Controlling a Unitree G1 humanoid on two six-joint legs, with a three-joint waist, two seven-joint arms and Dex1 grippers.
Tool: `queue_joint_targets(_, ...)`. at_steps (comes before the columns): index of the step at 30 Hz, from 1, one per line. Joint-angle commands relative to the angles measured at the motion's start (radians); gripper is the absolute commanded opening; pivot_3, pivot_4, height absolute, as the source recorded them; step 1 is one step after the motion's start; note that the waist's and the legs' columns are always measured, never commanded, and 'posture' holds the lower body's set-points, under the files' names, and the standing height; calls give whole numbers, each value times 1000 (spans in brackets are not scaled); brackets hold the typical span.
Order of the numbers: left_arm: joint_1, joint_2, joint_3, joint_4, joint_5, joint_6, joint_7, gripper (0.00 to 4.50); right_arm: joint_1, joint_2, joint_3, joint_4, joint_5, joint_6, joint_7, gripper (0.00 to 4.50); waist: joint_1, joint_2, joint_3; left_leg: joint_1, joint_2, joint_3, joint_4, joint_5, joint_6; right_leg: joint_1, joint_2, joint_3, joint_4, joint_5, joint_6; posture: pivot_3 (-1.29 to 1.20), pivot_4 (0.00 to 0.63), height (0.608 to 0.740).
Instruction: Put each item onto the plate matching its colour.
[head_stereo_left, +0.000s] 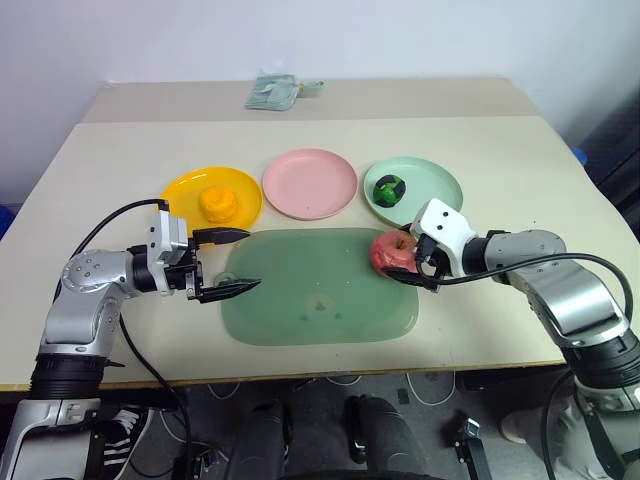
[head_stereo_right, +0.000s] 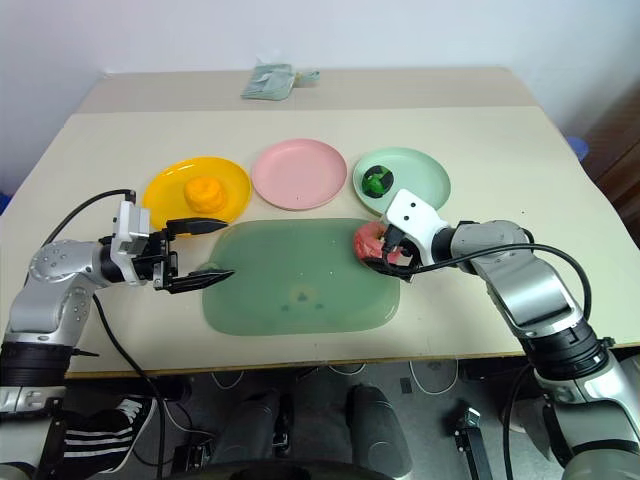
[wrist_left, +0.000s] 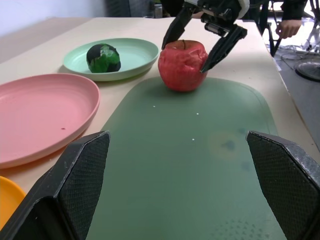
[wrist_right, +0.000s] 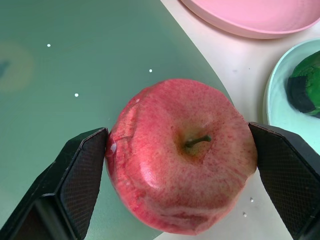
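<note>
The green cutting mat (head_stereo_left: 318, 287) is lying nearest the table's front edge, a translucent rounded rectangle on the beige tabletop (head_stereo_left: 520, 170). At its left end the left gripper (head_stereo_left: 228, 263) is hovering with its two black fingers spread wide and nothing between them, pointing across the mat toward the right.

At the mat's far right corner the pinkish-red apple (wrist_right: 182, 155) is sitting with its stem dimple up, partly over the mat's edge. The right gripper (head_stereo_left: 409, 262) is reaching in from the right and straddling the apple, its fingers spread wide with one on each side. In the right wrist view one pad is lying right against the apple's side and the other is just at its flank; whether they are actually squeezing it I cannot tell. The apple is resting on the mat, not lifted.

Beyond the mat the three plates are sitting in a row. The yellow-orange plate (head_stereo_left: 178, 190) on the left is holding the round orange fruit (head_stereo_left: 218, 203). The pale pink plate (head_stereo_left: 309, 183) in the middle is bare. The mint green plate (head_stereo_left: 432, 182) on the right is holding the dark green-and-black lumpy ball (head_stereo_left: 389, 188), just behind the apple.

Farthest back, near the table's rear edge, a small crumpled greenish bundle (head_stereo_left: 272, 91) is lying.
</note>
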Motion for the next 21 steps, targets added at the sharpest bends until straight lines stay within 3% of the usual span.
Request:
queue_joint_targets(1,-3,-1,20,-10,-11,-16,5,4500,-14,32,-6,12,33,56,11,3945,-1,0,0,1,0,0,0,0,0,1,0,0,0,0,0,0,150,734)
queue_joint_targets(4,-3,0,21,-9,-12,-16,7,4500,-19,24,2,12,15,37,20,3300,-1,0,0,1,0,0,0,0,0,1,0,0,0,0,0,0,150,734)
queue_joint_targets(11,-46,-28,37,43,24,-45,105,4500,-88,87,-42,-6,49,59,-2,3297,-1,0,0,1,0,0,0,0,0,1,0,0,0,0,0,0,150,734)
queue_joint_targets(16,-57,-92,81,68,47,-23,306,4500,-203,249,-73,61,61,53,-111,3297,-6,0,0,0,0,0,0,0,0,0,1,0,1,0,0,0,150,734)
queue_joint_targets(21,-33,-126,105,26,34,-10,390,4500,-322,390,-34,220,-14,-62,-214,3297,-2,0,0,-2,0,0,-1,0,0,-3,-1,0,1,0,1,0,150,734)
